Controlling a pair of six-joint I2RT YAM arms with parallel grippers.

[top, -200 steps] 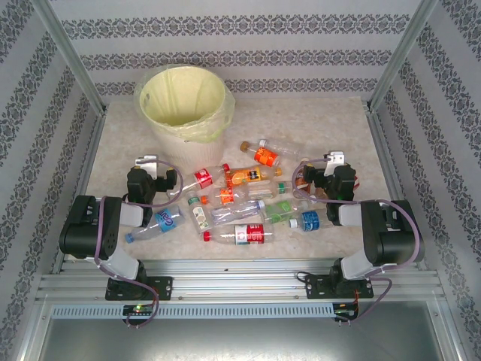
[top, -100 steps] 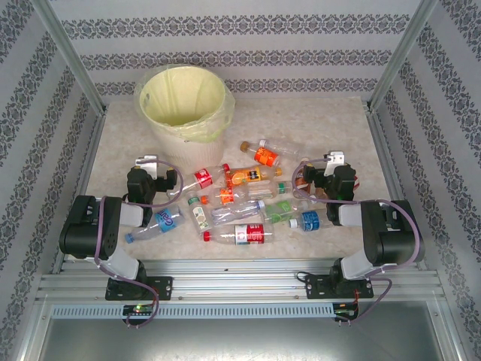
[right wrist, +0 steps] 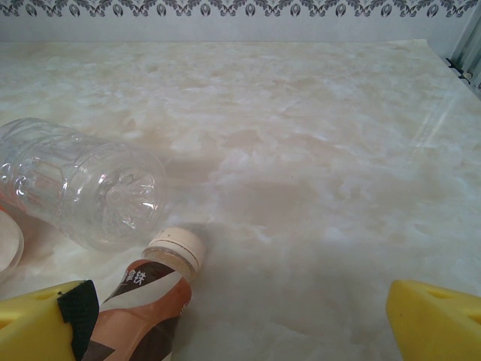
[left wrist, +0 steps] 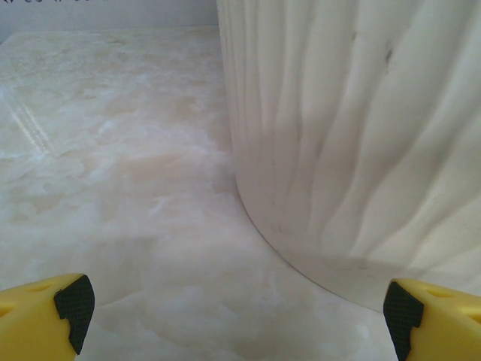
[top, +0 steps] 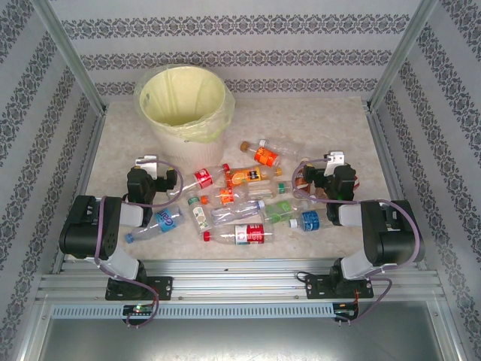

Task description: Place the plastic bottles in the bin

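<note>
Zero change, bottles [top: 252,234] unmoved, fingers [left wrist: 37,320] apart

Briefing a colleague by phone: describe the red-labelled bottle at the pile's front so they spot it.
Find the cream bin at the table's far left, then follow the heap of bottles towards the arms' bases. The frontmost middle bottle lies crosswise; unlike the blue-labelled bottles flanking it, it has a red label and a red cap pointing left.

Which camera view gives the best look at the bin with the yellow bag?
The top external view: it shows the whole bin, its open mouth and the yellow bag folded over the rim, at the far left of the table. The left wrist view gives a close piece of its ribbed lower wall.
</note>
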